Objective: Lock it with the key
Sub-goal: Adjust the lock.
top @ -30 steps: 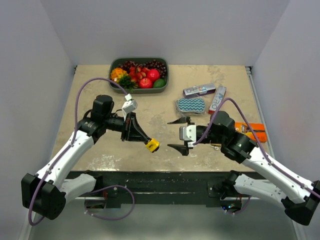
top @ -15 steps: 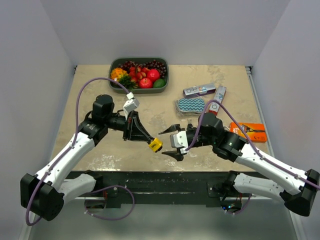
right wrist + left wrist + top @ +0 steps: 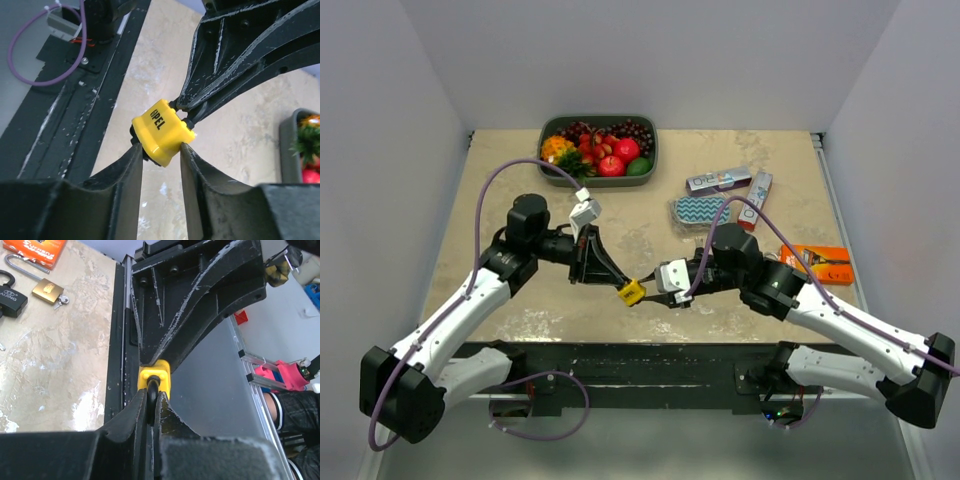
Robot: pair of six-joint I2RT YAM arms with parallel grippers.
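A yellow padlock (image 3: pixel 632 292) hangs in the air between the two arms, above the table's front edge. My left gripper (image 3: pixel 617 283) is shut on its black shackle; in the left wrist view the fingers (image 3: pixel 137 412) pinch the shackle, with the yellow body (image 3: pixel 154 381) just beyond them. My right gripper (image 3: pixel 656 290) comes in from the right, and its fingers (image 3: pixel 132 162) press both sides of the yellow body (image 3: pixel 161 131), marked "OPEL". No key shows in either gripper. Small keys lie by a brass padlock (image 3: pixel 47 291) on the table.
A bowl of fruit (image 3: pixel 645 140) stands at the back. A blue patterned pouch (image 3: pixel 701 210), two tubes (image 3: pixel 718 179) and an orange box (image 3: pixel 818 262) lie to the right. A black padlock (image 3: pixel 11 298) lies next to the brass one.
My right gripper has moved left to the yellow padlock and closed round its body. My left gripper has shifted slightly right with the padlock.
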